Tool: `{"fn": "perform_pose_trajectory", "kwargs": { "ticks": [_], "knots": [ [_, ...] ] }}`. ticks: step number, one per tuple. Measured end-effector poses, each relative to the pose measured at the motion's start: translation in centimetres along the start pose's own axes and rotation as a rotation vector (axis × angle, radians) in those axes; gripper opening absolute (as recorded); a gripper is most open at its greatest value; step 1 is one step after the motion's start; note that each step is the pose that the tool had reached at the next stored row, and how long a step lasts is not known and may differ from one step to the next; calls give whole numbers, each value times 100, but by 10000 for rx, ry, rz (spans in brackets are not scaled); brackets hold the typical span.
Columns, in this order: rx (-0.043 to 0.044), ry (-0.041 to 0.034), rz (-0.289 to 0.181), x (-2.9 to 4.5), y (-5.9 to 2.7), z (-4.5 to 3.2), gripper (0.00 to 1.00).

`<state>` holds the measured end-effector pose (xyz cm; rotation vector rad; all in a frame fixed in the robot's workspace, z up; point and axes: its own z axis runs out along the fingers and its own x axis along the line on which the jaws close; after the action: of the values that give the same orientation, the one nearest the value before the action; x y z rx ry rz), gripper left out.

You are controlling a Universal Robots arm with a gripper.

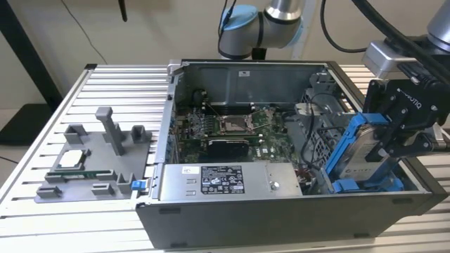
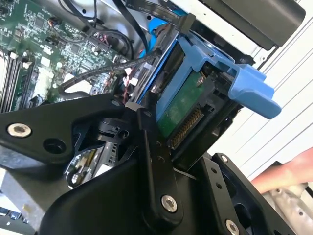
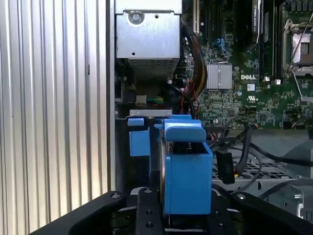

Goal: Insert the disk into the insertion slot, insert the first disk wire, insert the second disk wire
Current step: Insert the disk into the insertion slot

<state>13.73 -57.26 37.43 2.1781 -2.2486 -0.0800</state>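
We see soft, even light from above in the exterior view. The ribbed worktop [image 1: 105, 79] is bright with a mild sheen, while the inside of the computer case [image 1: 281, 221] lies in shade. In the first wrist view the worktop's ribs glare pale and the gap under the metal box [image 3: 146, 39] is almost black. The disk [image 3: 188, 176] keeps a vivid blue. In the second wrist view the worktop washes out white, and the black tool [image 2: 181, 137], close to the lens, shows little detail.
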Motion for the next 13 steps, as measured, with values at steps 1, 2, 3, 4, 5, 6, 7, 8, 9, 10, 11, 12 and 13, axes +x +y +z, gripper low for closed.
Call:
{"fn": "perform_pose_trajectory", "kwargs": {
  "ticks": [1, 2, 3, 4, 5, 6, 7, 8, 9, 10, 11, 12, 13],
  "knots": [
    [0, 1, 0, 0, 0, 0, 0],
    [0, 1, 0, 0, 0, 0, 0],
    [0, 0, 0, 0, 0, 1, 0],
    [0, -2, 0, 0, 0, 2, 0],
    [0, -1, 0, 0, 0, 2, 0],
    [0, -1, 0, 0, 0, 3, 0],
    [0, -1, 0, 0, 0, 3, 0],
    [0, 0, 0, 0, 0, 3, 0],
    [-1, -3, 0, 0, 0, 4, 0],
    [-2, -2, 0, 0, 0, 3, 100],
    [0, -1, 0, 0, 0, 4, 100],
    [0, -1, 0, 0, 0, 3, 100],
    [0, -2, 0, 0, 0, 2, 100]
  ]
}}
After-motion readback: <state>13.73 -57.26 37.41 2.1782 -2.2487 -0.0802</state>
